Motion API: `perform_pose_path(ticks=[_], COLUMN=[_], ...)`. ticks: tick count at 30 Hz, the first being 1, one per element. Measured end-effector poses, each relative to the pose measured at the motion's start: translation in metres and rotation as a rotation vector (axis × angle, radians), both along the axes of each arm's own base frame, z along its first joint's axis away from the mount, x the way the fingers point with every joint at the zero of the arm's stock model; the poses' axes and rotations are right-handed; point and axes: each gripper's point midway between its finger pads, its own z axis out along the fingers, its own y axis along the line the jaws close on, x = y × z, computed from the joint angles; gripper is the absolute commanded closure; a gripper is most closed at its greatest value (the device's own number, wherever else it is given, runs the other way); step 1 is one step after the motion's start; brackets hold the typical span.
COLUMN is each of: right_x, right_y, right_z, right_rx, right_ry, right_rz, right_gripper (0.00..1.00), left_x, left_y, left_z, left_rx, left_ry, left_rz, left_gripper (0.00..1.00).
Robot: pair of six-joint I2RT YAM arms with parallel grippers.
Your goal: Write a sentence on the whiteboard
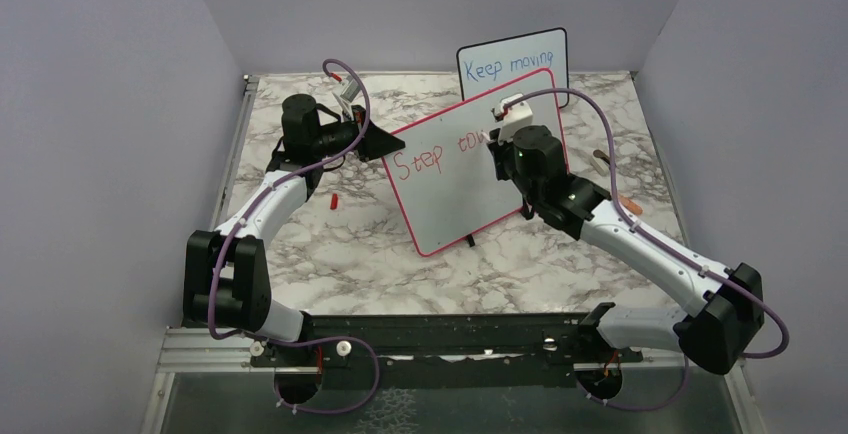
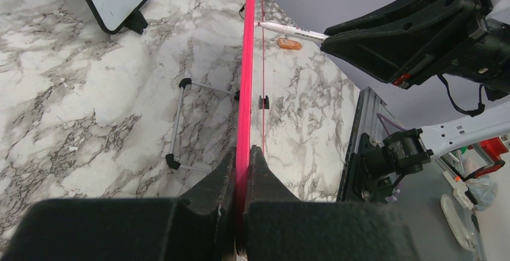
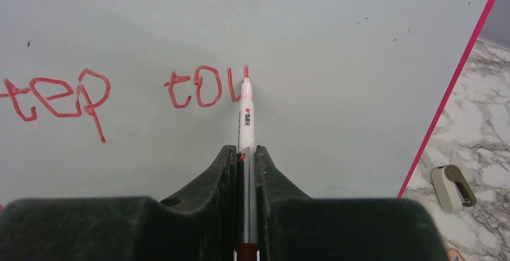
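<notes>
The whiteboard (image 1: 450, 179), white with a red-pink frame, stands tilted in the middle of the table. My left gripper (image 1: 372, 141) is shut on its left edge; the left wrist view shows the pink frame (image 2: 245, 80) edge-on, pinched between the black fingers at the left gripper (image 2: 242, 153). My right gripper (image 3: 245, 151) is shut on a white marker (image 3: 246, 119) whose red tip touches the board. The sentence (image 3: 120, 89) in red reads "Step tow", the last letter unfinished. From above the right gripper (image 1: 505, 126) covers the end of the sentence (image 1: 435, 157).
A smaller black-framed board (image 1: 513, 65) with blue writing "Keep moving" stands behind the whiteboard. A small red cap (image 1: 333, 200) lies left of the board. A beige object (image 3: 453, 186) lies on the marble at the right. A wire stand (image 2: 180, 122) sits behind the board.
</notes>
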Motion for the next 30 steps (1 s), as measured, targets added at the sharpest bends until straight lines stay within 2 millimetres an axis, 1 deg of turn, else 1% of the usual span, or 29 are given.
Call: perform_pose_path(ticks=[7, 13, 20, 30], right_x=[-0.008, -0.010, -0.009, 0.000], right_y=[-0.006, -0.007, -0.008, -0.013], right_z=[-0.014, -0.018, -0.018, -0.011], right_rx=[-0.020, -0.016, -0.014, -0.018], right_ry=[0.040, 0.050, 0.048, 0.019], right_rz=[-0.003, -0.008, -0.014, -0.035], right_gripper=[1.00, 0.99, 1.00, 1.00], left_x=[0.000, 0.000, 0.000, 0.000], left_y=[0.000, 0.000, 0.000, 0.000], left_z=[0.000, 0.000, 0.000, 0.000], left_rx=[0.000, 0.000, 0.000, 0.001], left_ry=[0.000, 0.001, 0.001, 0.003], left_rz=[0.000, 0.000, 0.000, 0.000], left_gripper=[1.00, 1.00, 1.00, 1.00])
